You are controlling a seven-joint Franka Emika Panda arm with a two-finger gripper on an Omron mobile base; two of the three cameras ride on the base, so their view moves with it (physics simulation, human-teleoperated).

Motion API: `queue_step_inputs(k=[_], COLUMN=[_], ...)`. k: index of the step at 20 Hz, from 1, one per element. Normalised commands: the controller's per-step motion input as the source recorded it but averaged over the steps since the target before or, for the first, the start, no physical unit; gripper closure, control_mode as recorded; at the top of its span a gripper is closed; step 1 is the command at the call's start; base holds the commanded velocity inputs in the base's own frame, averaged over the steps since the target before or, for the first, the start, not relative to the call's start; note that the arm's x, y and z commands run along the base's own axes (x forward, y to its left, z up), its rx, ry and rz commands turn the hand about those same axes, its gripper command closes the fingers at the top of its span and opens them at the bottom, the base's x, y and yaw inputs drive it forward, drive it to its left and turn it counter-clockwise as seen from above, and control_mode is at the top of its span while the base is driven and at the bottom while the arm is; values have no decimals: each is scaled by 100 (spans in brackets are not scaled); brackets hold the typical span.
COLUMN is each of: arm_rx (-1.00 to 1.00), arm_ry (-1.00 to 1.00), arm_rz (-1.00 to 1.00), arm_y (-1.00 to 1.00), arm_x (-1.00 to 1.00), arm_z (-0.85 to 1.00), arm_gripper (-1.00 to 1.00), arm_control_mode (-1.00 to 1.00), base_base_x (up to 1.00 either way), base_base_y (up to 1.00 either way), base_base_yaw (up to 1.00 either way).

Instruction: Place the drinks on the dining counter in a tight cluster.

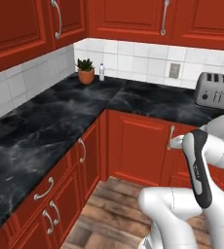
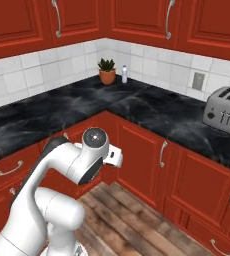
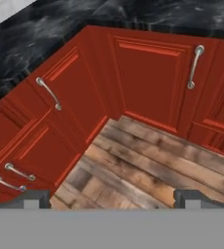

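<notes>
One small pale bottle (image 1: pixel 102 72) beside one potted plant (image 1: pixel 85 71).

An L-shaped bench (image 1: pixel 60 116) wraps the corner, cupboards (image 1: pixel 133 151) below it and wall cupboards (image 1: pixel 128 19) above. In the bench's back corner stands a potted plant (image 1: pixel 85 71), a small bottle (image 1: pixel 102 72) just beside it on its right. A toaster (image 1: pixel 216 89) sits against the wall at the right end, well apart from both, an outlet (image 1: pixel 175 70) on the wall left of it.
</notes>
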Motion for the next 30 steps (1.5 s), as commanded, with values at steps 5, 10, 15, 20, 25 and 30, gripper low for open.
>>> queue_step_inputs(k=[5, 10, 15, 20, 25, 30], arm_rx=[0, 0, 0, 0, 0, 0], arm_ry=[0, 0, 0, 0, 0, 0], arm_rz=[0, 0, 0, 0, 0, 0], arm_y=[0, 0, 0, 0, 0, 0], arm_x=[0, 0, 0, 0, 0, 0], arm_z=[0, 0, 0, 0, 0, 0], arm_gripper=[-100, -100, -100, -100, -100, -100], arm_control_mode=[100, 100, 100, 100, 100, 100], base_base_x=[84, 85, 77, 60, 56, 53], base_base_y=[18, 30, 13, -7, -13, -6], base_base_yaw=[0, 0, 13, 19, 3, 0])
